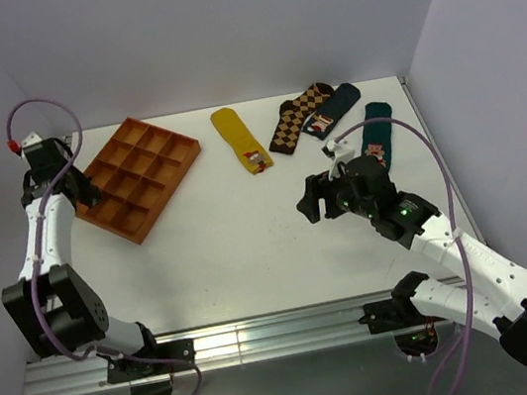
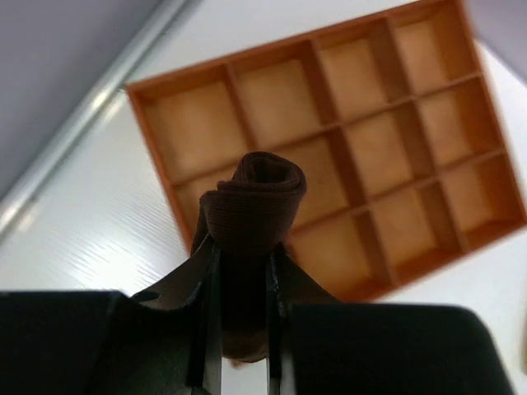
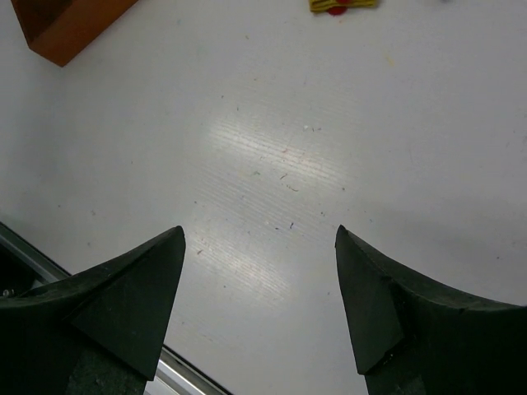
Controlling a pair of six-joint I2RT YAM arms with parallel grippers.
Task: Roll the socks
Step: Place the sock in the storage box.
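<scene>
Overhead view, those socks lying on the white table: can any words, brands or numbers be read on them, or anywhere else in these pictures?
No text can be read in any view.
Small red-and-pale patch on the mustard yellow sock: too small to read anything on it.
Small patches on the navy sock and the dark teal sock: too small to read anything on them.
Orange divided tray and rolled dark brown sock: no marking shows.
</scene>
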